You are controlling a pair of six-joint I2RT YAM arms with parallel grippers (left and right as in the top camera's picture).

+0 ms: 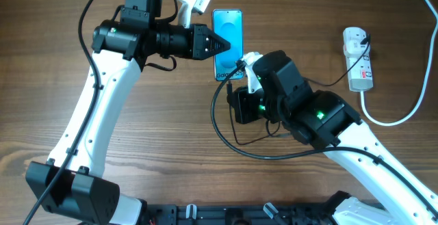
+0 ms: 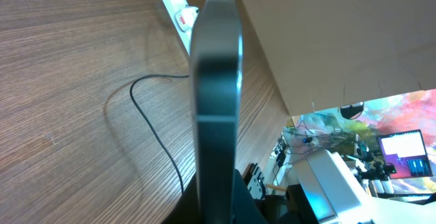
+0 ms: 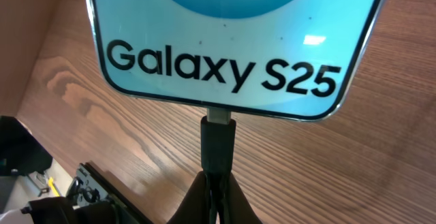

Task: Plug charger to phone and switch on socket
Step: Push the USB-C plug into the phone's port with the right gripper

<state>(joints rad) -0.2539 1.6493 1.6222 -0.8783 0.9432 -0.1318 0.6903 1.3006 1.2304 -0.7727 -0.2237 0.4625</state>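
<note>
The phone, with its cyan screen up, is held off the table by its side edge in my left gripper. In the left wrist view the phone shows edge-on between the jaws. My right gripper is shut on the charger's black connector just below the phone. The connector tip meets the port in the phone's lower edge, with the jaws pinching it from behind. The thin black cable runs to a plug in the white socket at the right.
The socket's white lead curves along the table's right edge. The socket and thin cable also show in the left wrist view. A loop of black cable hangs below the right wrist.
</note>
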